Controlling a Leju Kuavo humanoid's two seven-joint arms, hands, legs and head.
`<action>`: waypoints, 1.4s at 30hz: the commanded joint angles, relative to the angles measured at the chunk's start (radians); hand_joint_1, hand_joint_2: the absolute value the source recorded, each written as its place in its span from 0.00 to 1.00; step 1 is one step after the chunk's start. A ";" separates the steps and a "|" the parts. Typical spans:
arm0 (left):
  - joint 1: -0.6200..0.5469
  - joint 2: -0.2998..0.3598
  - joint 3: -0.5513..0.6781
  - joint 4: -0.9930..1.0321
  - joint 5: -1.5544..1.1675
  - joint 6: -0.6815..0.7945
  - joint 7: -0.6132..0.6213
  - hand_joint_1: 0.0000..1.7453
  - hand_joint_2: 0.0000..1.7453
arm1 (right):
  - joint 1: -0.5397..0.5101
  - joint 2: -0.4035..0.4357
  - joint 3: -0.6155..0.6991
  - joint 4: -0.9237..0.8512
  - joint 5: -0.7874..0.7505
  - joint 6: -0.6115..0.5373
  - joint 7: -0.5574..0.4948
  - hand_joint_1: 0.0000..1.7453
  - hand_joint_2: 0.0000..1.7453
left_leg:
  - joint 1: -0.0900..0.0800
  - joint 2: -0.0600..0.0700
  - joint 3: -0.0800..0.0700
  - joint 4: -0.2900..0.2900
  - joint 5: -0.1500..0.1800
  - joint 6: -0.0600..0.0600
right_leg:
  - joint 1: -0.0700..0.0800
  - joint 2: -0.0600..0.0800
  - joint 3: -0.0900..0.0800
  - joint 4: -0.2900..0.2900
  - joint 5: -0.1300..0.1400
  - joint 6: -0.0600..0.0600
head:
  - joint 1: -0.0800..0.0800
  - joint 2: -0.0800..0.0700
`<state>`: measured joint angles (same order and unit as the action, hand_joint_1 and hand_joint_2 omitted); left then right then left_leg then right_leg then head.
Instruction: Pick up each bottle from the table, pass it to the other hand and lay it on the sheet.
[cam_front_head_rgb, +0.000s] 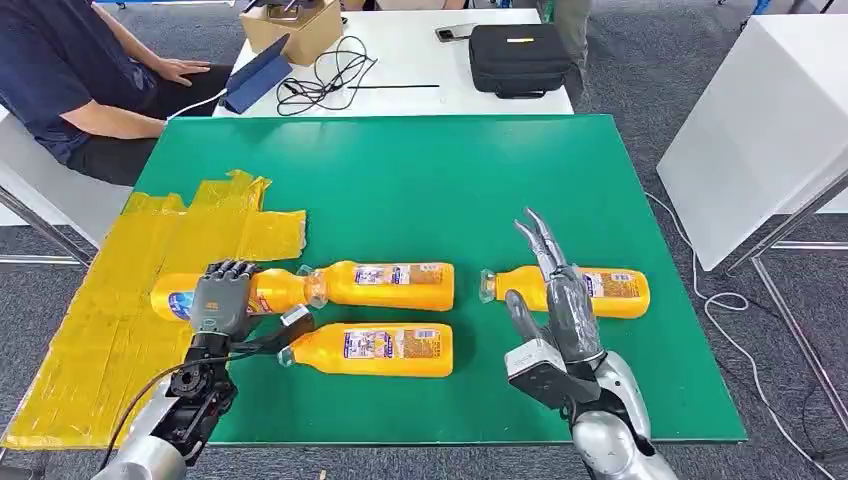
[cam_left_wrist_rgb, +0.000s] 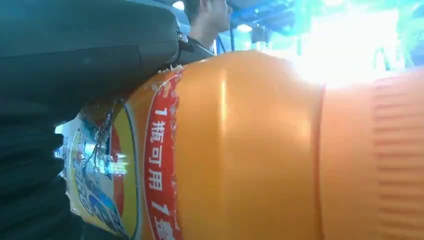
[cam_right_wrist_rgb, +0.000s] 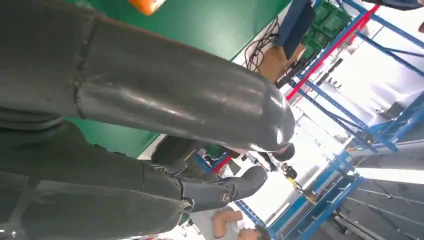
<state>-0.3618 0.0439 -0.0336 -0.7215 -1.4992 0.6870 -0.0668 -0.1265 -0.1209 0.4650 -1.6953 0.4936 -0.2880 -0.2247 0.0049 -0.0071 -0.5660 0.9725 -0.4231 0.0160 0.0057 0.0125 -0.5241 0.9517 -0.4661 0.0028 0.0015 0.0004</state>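
Bottles, four in all, orange plastic with printed labels, lie on their sides on the green-topped counter (cam_front_head_rgb: 450, 170). One orange bottle (cam_front_head_rgb: 275, 290) lies at the edge of the crinkled yellow sheet (cam_front_head_rgb: 120, 300) taped over the counter's left side, under the left robot hand (cam_front_head_rgb: 222, 297), whose fingers curl over its body near the label; the left wrist view shows dark fingers pressed against the label. Whether this is a firm grip or a resting touch, cannot tell for sure; reads as holding. Right robot hand (cam_front_head_rgb: 550, 290) hovers with fingers straight and spread, holding nothing, above the right-most orange bottle (cam_front_head_rgb: 570, 290). Two more orange bottles (cam_front_head_rgb: 385, 285) (cam_front_head_rgb: 375, 350) lie between, on bare green.

Judgement: step in hand is laying the held bottle on the sheet. To do well: shift it fully onto the yellow, away from the neighbouring bottle's neck it nearly touches, set it flat before the fingers let go, so it doesn't roll.
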 joint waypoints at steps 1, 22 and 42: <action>-0.074 0.034 0.022 0.149 0.032 0.011 0.026 1.00 1.00 | -0.009 0.008 -0.002 0.031 0.014 0.014 -0.008 0.00 0.00 | 0.001 -0.001 0.003 0.000 -0.001 0.000 | 0.001 -0.002 0.004 -0.001 -0.001 0.002 | 0.000 0.000; -0.102 0.043 0.075 0.237 0.042 0.011 0.050 0.00 0.00 | -0.044 0.084 -0.040 0.065 0.083 0.086 0.025 0.00 0.00 | 0.000 0.000 0.003 -0.001 -0.001 0.000 | 0.001 -0.001 0.004 -0.001 0.000 0.001 | 0.000 0.000; 0.024 0.012 0.236 -0.166 0.552 0.002 -0.341 0.00 0.00 | -0.038 0.112 -0.020 0.121 0.106 0.099 0.018 0.00 0.00 | 0.001 0.001 0.004 0.000 -0.002 0.000 | 0.001 0.000 0.005 -0.001 -0.001 0.002 | 0.000 0.000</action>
<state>-0.3968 0.0797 0.1637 -0.6894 -1.1655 0.6874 -0.3230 -0.1260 -0.0290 0.4429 -1.6636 0.5978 -0.1919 -0.2056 0.0051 -0.0083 -0.5653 0.9721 -0.4228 0.0159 0.0062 0.0117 -0.5226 0.9521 -0.4662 0.0027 0.0015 0.0004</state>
